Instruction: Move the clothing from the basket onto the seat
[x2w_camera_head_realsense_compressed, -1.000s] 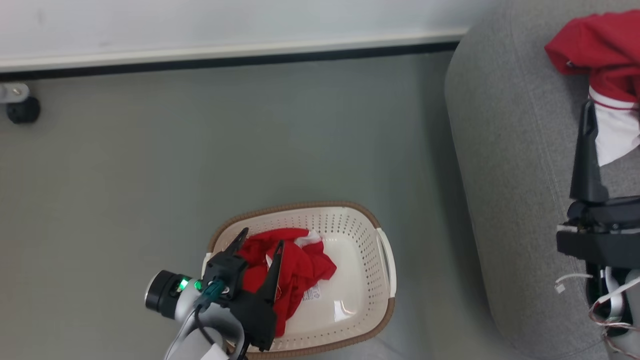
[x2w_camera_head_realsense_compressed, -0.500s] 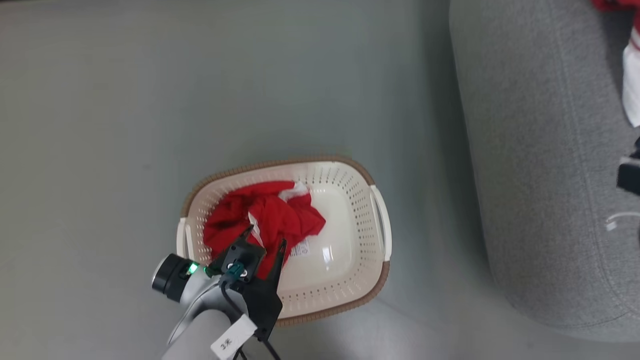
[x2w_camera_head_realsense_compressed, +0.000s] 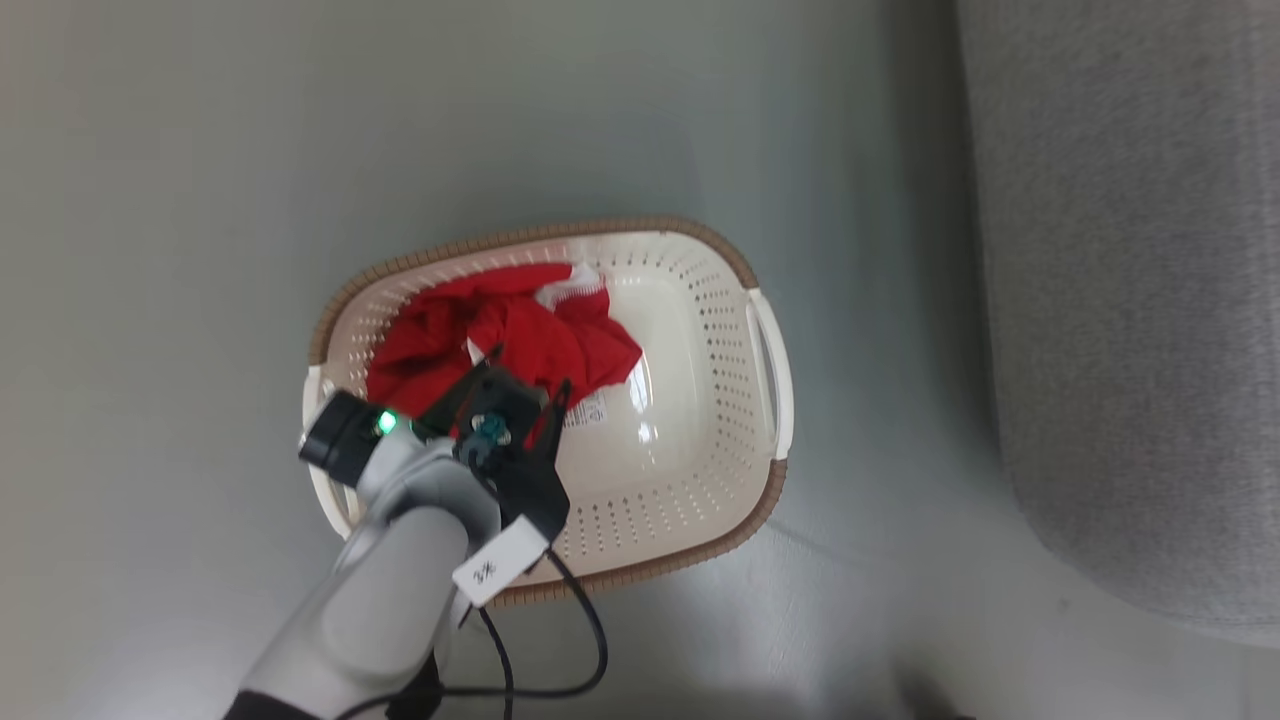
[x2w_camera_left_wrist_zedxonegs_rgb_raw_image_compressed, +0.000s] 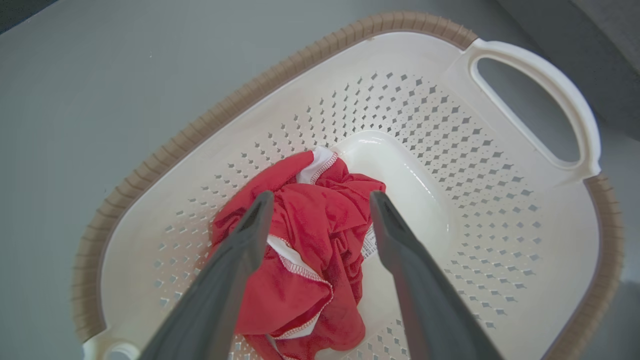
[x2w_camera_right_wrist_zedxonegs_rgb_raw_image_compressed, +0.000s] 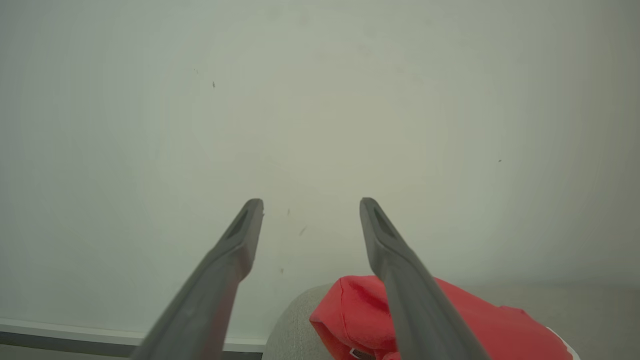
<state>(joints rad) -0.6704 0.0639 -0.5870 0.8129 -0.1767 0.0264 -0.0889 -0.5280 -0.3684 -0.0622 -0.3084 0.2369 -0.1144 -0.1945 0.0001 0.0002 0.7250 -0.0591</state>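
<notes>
Step in hand: pickup from the basket. The left gripper (x2w_camera_left_wrist_zedxonegs_rgb_raw_image_compressed: 321, 196), jaws wide and holding nothing, hangs over the basket (x2w_camera_head_realsense_compressed: 700, 232) at the centre of the head view. Its dark fingers (x2w_camera_left_wrist_zedxonegs_rgb_raw_image_compressed: 225, 280) straddle the clothing (x2w_camera_left_wrist_zedxonegs_rgb_raw_image_compressed: 310, 235) bunched in the basket's left half; contact cannot be confirmed. Next move, in my judgement: lower into the heap, close on a thick fold, lift clear of the rim, then carry to the seat (x2w_camera_head_realsense_compressed: 1130, 300) along the frame's right edge. The clothing is soft, crumpled bright red fabric with white stitched trim. The basket is glossy cream plastic with perforated walls, a brown woven-look rim and a looped handle (x2w_camera_left_wrist_zedxonegs_rgb_raw_image_compressed: 565, 95). The seat is coarse grey upholstery. The right gripper (x2w_camera_right_wrist_zedxonegs_rgb_raw_image_compressed: 311, 201), likewise wide and empty, points at a pale wall (x2w_camera_right_wrist_zedxonegs_rgb_raw_image_compressed: 320, 100), and a red garment (x2w_camera_right_wrist_zedxonegs_rgb_raw_image_compressed: 475, 320) lies on the seat at the lower right of its view.
</notes>
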